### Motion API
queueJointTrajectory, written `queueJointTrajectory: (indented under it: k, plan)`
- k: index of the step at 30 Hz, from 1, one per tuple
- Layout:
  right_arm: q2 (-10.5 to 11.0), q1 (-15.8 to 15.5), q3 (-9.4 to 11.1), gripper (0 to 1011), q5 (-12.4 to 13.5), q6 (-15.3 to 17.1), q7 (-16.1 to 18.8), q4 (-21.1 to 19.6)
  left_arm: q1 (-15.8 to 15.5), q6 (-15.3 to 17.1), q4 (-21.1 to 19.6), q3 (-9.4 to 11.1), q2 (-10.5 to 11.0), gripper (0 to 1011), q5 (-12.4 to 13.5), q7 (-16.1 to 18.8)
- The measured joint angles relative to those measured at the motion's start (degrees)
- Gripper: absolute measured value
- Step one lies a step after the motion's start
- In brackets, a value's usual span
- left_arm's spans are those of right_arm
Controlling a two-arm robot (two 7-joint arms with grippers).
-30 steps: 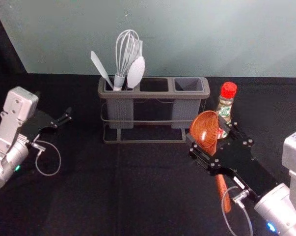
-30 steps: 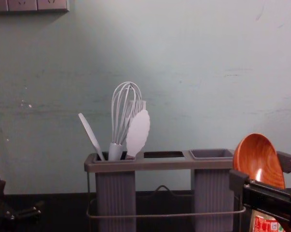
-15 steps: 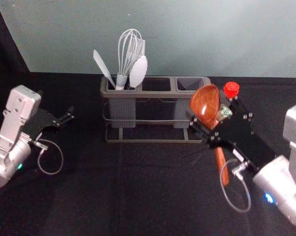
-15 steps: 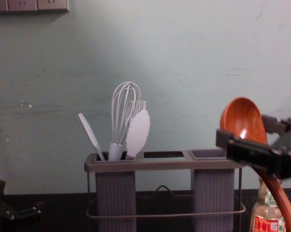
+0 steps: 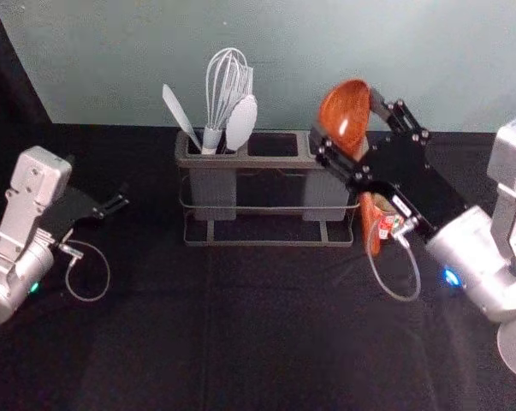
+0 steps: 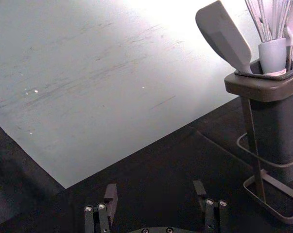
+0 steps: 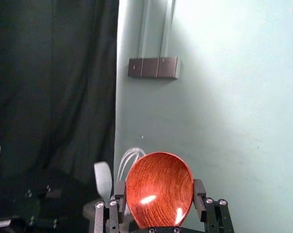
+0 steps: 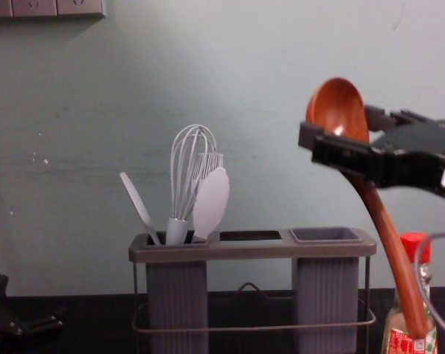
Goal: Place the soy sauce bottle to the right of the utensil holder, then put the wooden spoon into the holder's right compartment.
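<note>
My right gripper (image 5: pixel 348 122) is raised near the back, shut on the wooden spoon (image 5: pixel 344 111) at its bowl; in the right wrist view the bowl (image 7: pixel 159 194) sits between the fingertips of that gripper (image 7: pixel 159 187). In the chest view the spoon's handle (image 8: pixel 388 232) slants down to the right, overlapping the soy sauce bottle (image 8: pixel 418 249). The bottle (image 5: pixel 388 226), partly hidden by the arm, stands upright right of the utensil holder (image 5: pixel 266 161). The holder's right compartment (image 8: pixel 327 234) has nothing sticking out. My left gripper (image 5: pixel 121 202) is parked at the left, open (image 6: pixel 155 190).
A whisk (image 5: pixel 226 90), a spatula (image 5: pixel 180 115) and other pale utensils stand in the holder's left compartment. The wall (image 5: pixel 292 51) rises behind the black-covered table (image 5: pixel 240 334).
My right gripper has risen and moved back and slightly left with the spoon, whose handle has lifted too. The bottle's red cap has come into the chest view. The left arm is almost unchanged.
</note>
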Motion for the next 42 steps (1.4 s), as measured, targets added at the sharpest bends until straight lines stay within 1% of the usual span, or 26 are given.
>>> queueJointTrajectory:
  k: [1, 4, 5, 7, 9, 15, 18, 21, 22, 26, 28, 30, 31, 32, 34, 36, 37, 38, 42]
  plan:
    - [-0.1, 1.0, -0.2, 836, 0.4, -0.5, 0.0, 0.7, 0.0, 0.0, 0.0, 0.0, 0.0, 1011, 0.0, 0.0]
    - [-0.3, 2.3, -0.5, 836, 0.8, -1.0, 0.0, 1.6, 0.0, 0.0, 0.0, 0.0, 0.0, 1011, 0.0, 0.0]
    - [-0.4, 3.2, -0.6, 836, 1.2, -1.4, 0.0, 2.3, 0.0, 0.0, 0.0, 0.0, 0.0, 1011, 0.0, 0.0]
    - [-0.5, 3.6, -0.7, 837, 1.4, -1.5, 0.0, 2.6, 0.0, 0.0, 0.0, 0.0, 0.0, 1011, 0.0, 0.0]
    - [-0.6, 5.1, -0.9, 836, 2.3, -1.9, 0.0, 3.6, 0.0, 0.0, 0.0, 0.0, 0.0, 1011, 0.0, 0.0]
    - [-0.9, 7.7, -1.5, 836, 3.5, -2.9, 0.0, 5.7, 0.0, 0.0, 0.0, 0.0, 0.0, 1011, 0.0, 0.0]
    - [-1.0, 10.0, -1.8, 836, 4.3, -3.6, 0.0, 7.5, 0.0, 0.0, 0.0, 0.0, 0.0, 1011, 0.0, 0.0]
    - [-1.1, 11.5, -2.0, 837, 4.7, -3.8, 0.0, 8.8, 0.0, 0.0, 0.0, 0.0, 0.0, 1011, 0.0, 0.0]
    - [-1.2, 12.5, -2.1, 836, 4.9, -4.0, 0.0, 9.7, 0.0, 0.0, 0.0, 0.0, 0.0, 1011, 0.0, 0.0]
    - [-1.4, 14.6, -2.5, 837, 5.4, -4.4, 0.0, 11.7, 0.0, 0.0, 0.0, 0.0, 0.0, 1011, 0.0, 0.0]
    - [-1.7, 16.7, -3.0, 836, 5.8, -4.9, 0.0, 13.8, 0.0, 0.0, 0.0, 0.0, 0.0, 1011, 0.0, 0.0]
    - [-1.9, 17.7, -3.2, 836, 6.0, -5.1, -0.1, 14.9, 0.0, 0.0, 0.0, 0.0, 0.0, 1011, 0.0, 0.0]
    - [-2.2, 18.6, -3.4, 837, 6.2, -5.3, -0.3, 16.0, 0.0, 0.0, 0.0, 0.0, 0.0, 1011, 0.0, 0.0]
    - [-2.2, 18.6, -3.4, 836, 6.2, -5.3, -0.3, 16.0, 0.0, 0.0, 0.0, 0.0, 0.0, 1011, 0.0, 0.0]
    - [-2.7, 20.5, -4.0, 836, 6.4, -5.8, -0.4, 18.3, 0.0, 0.0, 0.0, 0.0, 0.0, 1011, 0.0, 0.0]
    - [-3.0, 21.4, -4.3, 836, 6.4, -6.2, -0.4, 19.4, 0.0, 0.0, 0.0, 0.0, 0.0, 1010, 0.0, 0.0]
    - [-3.3, 22.3, -4.6, 836, 6.4, -6.6, -0.4, 20.7, 0.0, 0.0, 0.0, 0.0, 0.0, 1011, 0.0, 0.0]
    - [-3.3, 22.3, -4.6, 836, 6.4, -6.6, -0.4, 20.7, 0.0, 0.0, 0.0, 0.0, 0.0, 1011, 0.0, 0.0]
    - [-4.4, 24.6, -5.2, 836, 6.4, -8.0, -0.5, 24.1, 0.0, 0.0, 0.0, 0.0, 0.0, 1011, 0.0, 0.0]
